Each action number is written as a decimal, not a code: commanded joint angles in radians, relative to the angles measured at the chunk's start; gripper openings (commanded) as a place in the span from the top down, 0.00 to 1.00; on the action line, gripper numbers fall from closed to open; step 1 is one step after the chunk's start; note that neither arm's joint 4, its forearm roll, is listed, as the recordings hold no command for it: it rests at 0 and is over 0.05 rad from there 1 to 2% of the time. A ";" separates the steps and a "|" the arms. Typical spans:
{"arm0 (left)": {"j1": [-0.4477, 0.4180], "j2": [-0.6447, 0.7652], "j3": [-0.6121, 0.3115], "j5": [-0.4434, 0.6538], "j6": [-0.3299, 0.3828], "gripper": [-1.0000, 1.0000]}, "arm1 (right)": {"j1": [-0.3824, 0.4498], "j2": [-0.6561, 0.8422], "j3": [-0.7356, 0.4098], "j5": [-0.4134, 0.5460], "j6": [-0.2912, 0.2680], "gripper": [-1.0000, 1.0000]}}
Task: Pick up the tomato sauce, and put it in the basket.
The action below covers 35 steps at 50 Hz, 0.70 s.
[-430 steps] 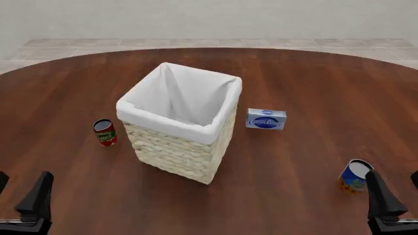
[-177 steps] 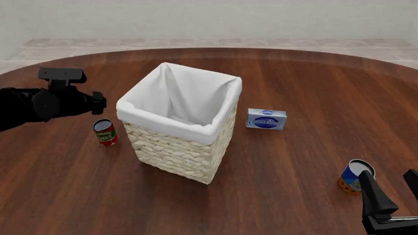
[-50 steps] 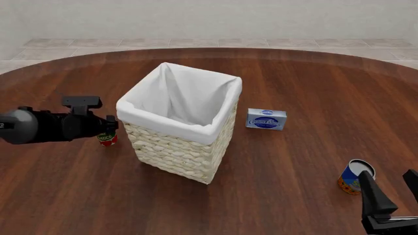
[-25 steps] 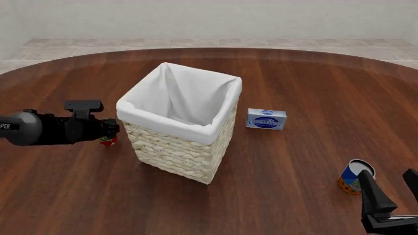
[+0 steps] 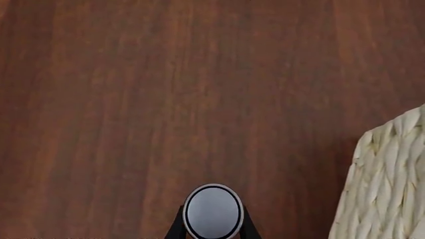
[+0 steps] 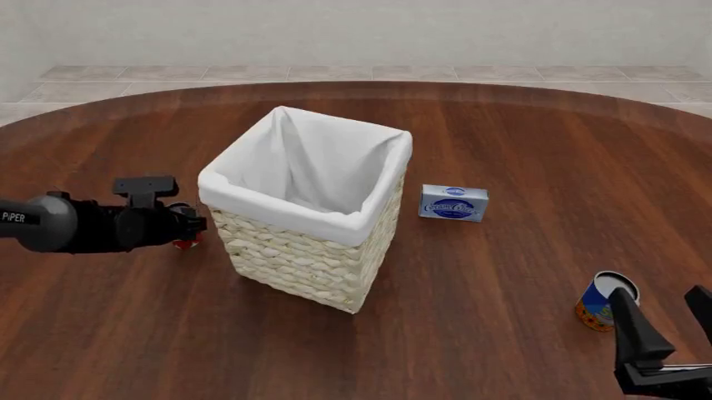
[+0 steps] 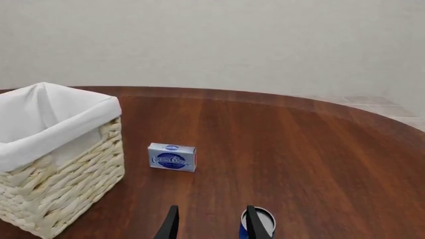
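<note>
The tomato sauce (image 5: 213,211) stands upright on the bench (image 6: 468,275), just beside the basket (image 6: 306,250) at the basket's nine o'clock in the front view. In the left wrist view its grey metal top sits squarely between the two dark fingers of the left jaws (image 5: 212,226), one finger showing on each side of the rim. The fingers look close against the can, but I cannot tell whether they have clamped it or only bracket it. In the front view only a sliver of red label (image 6: 185,242) shows below the arm.

To do this step well, I would make sure the fingers sit low enough on the can's wall to catch the body and not just the rim, then squeeze evenly so the can does not tip toward the wicker. The basket wall is near, so the lift should go straight up first. Only when the can's base is above the white liner (image 6: 306,171) should it swing toward three o'clock, over the opening.

The right jaws (image 7: 211,224) hang parted and empty near the blue-and-orange can (image 6: 606,302), well apart from the work. A small blue-and-white box (image 6: 453,202) lies at the basket's three o'clock.
</note>
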 commanded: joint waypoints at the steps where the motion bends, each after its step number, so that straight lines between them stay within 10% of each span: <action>1: 0.001 -0.006 0.000 -0.005 0.001 1.00 | 0.003 -0.006 0.000 0.007 -0.001 0.00; 35: 0.013 -0.155 -0.118 0.148 0.033 1.00 | 0.010 -0.029 0.000 0.026 0.003 0.00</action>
